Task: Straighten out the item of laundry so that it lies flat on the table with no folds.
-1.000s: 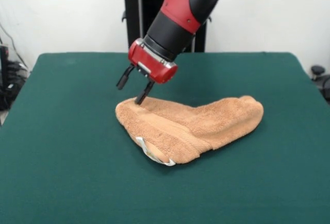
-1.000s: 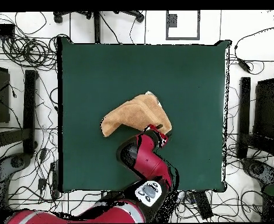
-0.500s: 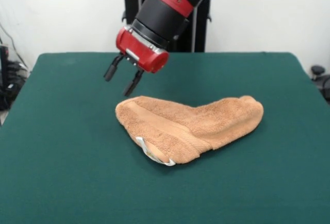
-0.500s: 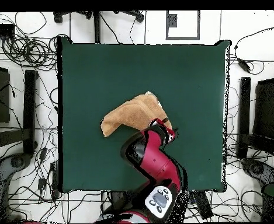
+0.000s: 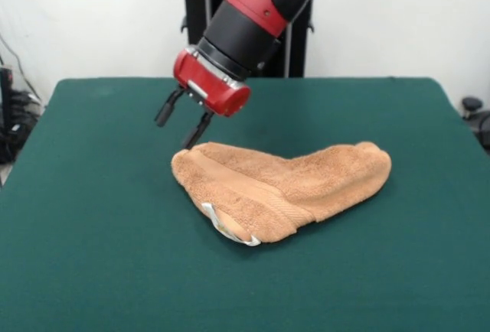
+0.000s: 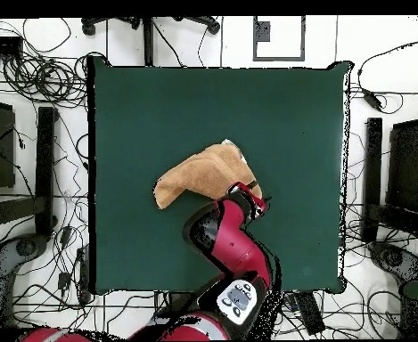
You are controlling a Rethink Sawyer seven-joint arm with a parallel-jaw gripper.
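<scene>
One gripper [image 5: 178, 128], fingers spread, empty, just above towel [image 5: 283, 187] rear corner; your towel's long axis runs away rightward along table [image 5: 92, 217].

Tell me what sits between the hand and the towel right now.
Nothing. In the front view the open hand hangs just above the towel at its folded corner, with only bare green table showing behind the small gap.
</scene>
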